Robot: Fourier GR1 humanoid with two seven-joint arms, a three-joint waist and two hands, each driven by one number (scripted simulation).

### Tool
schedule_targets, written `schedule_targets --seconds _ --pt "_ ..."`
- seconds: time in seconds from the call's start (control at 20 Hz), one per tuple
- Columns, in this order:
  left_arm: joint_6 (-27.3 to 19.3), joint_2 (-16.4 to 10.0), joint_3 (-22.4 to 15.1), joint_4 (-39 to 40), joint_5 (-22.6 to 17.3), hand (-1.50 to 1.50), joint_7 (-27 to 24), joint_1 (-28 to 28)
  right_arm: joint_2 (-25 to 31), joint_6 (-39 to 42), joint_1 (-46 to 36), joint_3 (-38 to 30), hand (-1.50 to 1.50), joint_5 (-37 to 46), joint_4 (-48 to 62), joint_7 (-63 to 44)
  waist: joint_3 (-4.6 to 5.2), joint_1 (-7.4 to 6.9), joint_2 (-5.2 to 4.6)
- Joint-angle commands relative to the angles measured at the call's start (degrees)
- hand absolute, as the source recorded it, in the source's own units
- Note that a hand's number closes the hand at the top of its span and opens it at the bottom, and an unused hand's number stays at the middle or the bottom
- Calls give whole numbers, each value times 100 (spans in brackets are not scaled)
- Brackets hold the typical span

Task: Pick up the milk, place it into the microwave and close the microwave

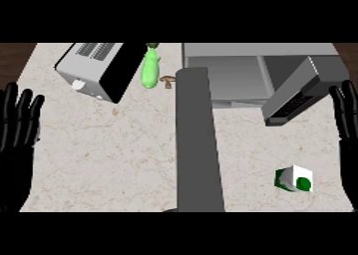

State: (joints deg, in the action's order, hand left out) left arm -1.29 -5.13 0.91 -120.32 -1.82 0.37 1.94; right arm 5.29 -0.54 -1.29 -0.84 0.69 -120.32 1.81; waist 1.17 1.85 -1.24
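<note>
The left hand (pixel 12 129) is seen at the left edge, fingers straight, slightly spread and holding nothing. On the counter (pixel 107 159), a white and black appliance (pixel 93 69) is set at the far left, followed by a green vegetable (pixel 150 67) and a mushroom (pixel 167 80). The long grey shape in the middle is the microwave's open door. The microwave (pixel 255 51) is found far right, its door (pixel 299 94) swung open. The milk (pixel 294 179) is placed near right, well apart from both hands, turned askew, green patch facing lower right; its long axis cannot be told. The right hand (pixel 352 124) is held open likewise.
</note>
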Motion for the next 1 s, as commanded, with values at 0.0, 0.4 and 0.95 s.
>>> schedule_targets --seconds 0.0,0.4,0.95 --pt "181 121 -28 584 -105 -150 -549 60 11 -11 -76 -118 -150 -88 -45 -125 -115 -168 121" --pt "541 -295 783 996 -971 -150 -4 -290 -182 472 2264 828 -150 215 -1321 150 -117 -130 142" --pt "1238 -487 1319 199 -1608 -150 -126 761 -381 482 3116 642 -150 407 -1402 552 -119 -175 139"
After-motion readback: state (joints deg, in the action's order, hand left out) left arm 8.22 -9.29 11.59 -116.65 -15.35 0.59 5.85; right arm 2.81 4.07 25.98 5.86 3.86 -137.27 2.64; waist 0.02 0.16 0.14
